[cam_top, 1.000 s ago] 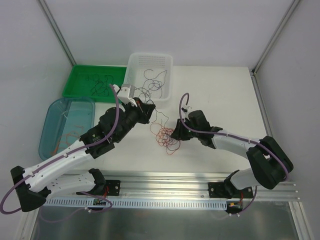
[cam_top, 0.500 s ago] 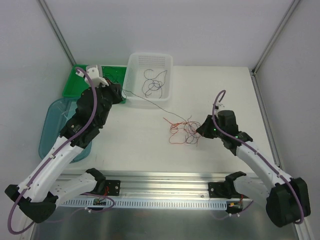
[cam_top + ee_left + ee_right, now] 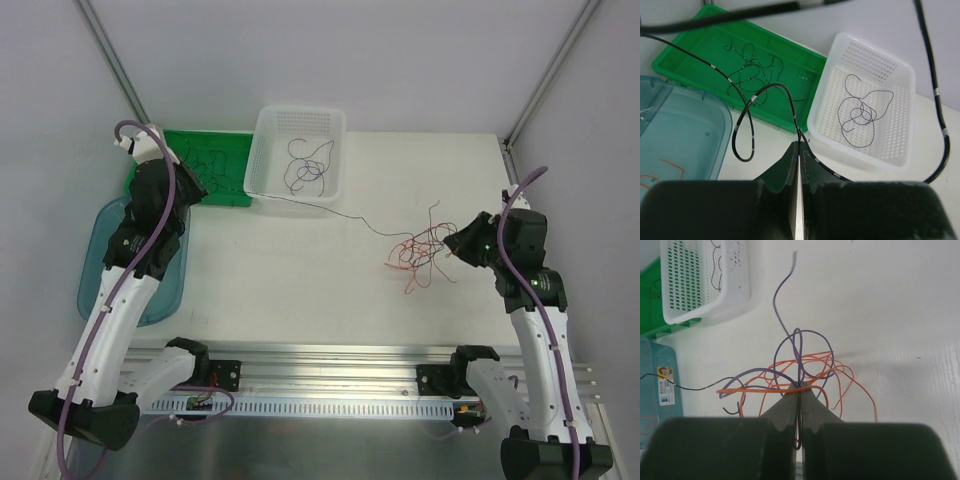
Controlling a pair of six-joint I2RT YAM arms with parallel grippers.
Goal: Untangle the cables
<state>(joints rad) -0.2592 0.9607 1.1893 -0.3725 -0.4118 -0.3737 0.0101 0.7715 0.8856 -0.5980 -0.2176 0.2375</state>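
Pinching black cable (image 3: 734,136) between pressed-together fingers of left gripper (image 3: 799,149), looping just ahead, clamping orange-purple tangle (image 3: 799,360) at closed fingertips of right gripper (image 3: 800,390)

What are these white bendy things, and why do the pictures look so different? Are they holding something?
Those are two robot arms, left and right, bolted to a table. Each ends in a two-finger pincer called a gripper. One picture looks down from above. The other two come from little cameras on the wrists, so the dark fingers show at the bottom. On the table sit a white basket, a green tray and a blue bin, each holding thin cables. The left gripper is pinched shut on a black cable. The right gripper is pinched shut on a tangle of orange and purple cables. The black cable runs across the table into that tangle.
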